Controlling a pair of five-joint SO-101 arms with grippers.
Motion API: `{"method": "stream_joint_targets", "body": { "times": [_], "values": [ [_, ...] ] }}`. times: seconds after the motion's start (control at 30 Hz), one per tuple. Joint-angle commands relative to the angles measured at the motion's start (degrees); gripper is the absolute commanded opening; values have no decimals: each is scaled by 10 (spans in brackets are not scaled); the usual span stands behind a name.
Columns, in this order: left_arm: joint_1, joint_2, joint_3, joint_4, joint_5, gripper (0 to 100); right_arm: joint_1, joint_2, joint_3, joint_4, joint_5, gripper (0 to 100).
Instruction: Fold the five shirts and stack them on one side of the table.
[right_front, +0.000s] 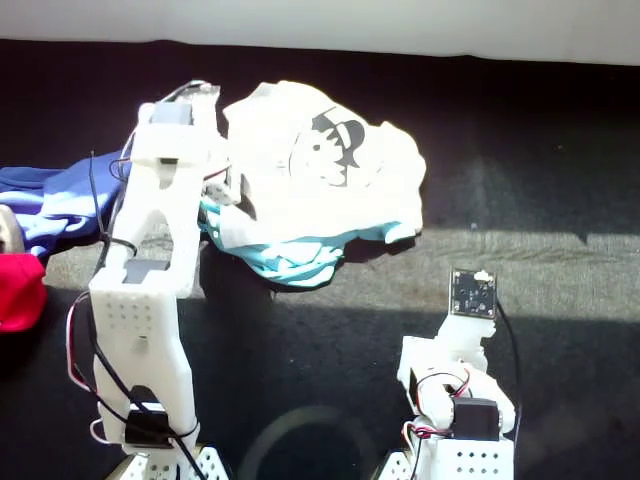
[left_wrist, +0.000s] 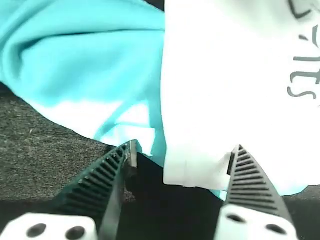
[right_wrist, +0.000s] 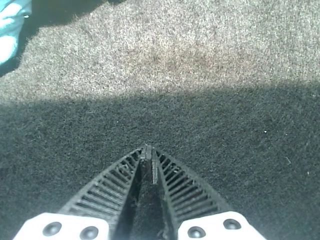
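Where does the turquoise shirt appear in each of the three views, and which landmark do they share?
High view: the turquoise shirt lies near the table's middle, sticking out from under the white shirt.
Left wrist view: turquoise shirt just ahead of the open left gripper, beside the white shirt.
Right wrist view: a piece of turquoise shirt at the picture's edge, far ahead of the shut right gripper.
Shared landmark: the dark carpet.

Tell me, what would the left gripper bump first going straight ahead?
Probably the white shirt, at its edge over the teal shirt. The left gripper points there, but depth is unclear.
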Motion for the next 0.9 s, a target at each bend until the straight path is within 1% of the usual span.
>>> {"method": "stream_joint_targets", "body": {
  "times": [0.0, 0.07, 0.1, 0.13, 0.27, 0.3, 0.37, 0.53, 0.63, 0.73, 0.87],
  "values": [
    [17, 4, -25, -3, 3, 294, -1, -6, 75, -1, 4, 7],
    [22, 3, -25, 1, 3, 287, -1, -6, 75, -1, 4, 7],
    [23, -1, -25, 2, 3, 264, -1, -6, 75, -1, 4, 7],
    [26, -7, -25, 2, 3, 227, -1, -6, 75, -1, 4, 7],
    [35, -43, -25, 3, 4, 30, -1, -6, 75, -1, 4, 7],
    [36, -52, -25, 3, 4, 2, -1, -6, 75, -1, 4, 7],
    [39, -70, -25, 6, 4, 15, -1, -6, 75, -1, 4, 7],
    [45, -130, -25, 7, 4, 8, -1, -6, 75, -1, 4, 7],
    [35, -187, -25, 15, 2, 9, -1, -6, 75, -1, 4, 7],
    [-3, -263, -25, 31, 0, 9, -1, -6, 75, -1, 4, 7],
    [-89, -385, -25, 24, -58, 9, -1, -6, 75, -1, 4, 7]
  ]
}}
